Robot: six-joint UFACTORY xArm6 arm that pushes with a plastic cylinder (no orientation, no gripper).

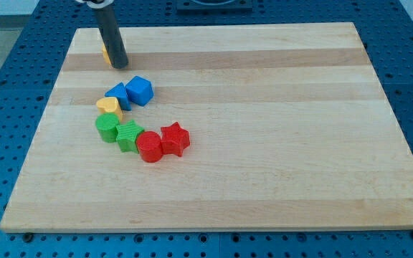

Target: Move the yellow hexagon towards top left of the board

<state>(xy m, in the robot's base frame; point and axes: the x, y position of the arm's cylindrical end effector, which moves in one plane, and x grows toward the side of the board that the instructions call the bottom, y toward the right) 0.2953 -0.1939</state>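
Already near the board [264,143]'s top-left corner, the yellow hexagon [105,52] peeks out at the view's left of my tip [120,65] — touching it, mostly hidden; the rod grips nothing — any remaining push runs leftward and up

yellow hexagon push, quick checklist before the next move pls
1. Yellow hexagon located: ok, though only a sliver shows at the rod's left side near the board's top left.
2. My tip against the hexagon: ok, it sits at its right side; exact contact cannot tell.
3. Hexagon already in the top left area: ok, close to the board edge.
4. Room left before the edge: cannot tell, the rod hides most of it.
5. Other blocks out of the way: ok, the blue cube and the cluster lie below the tip.
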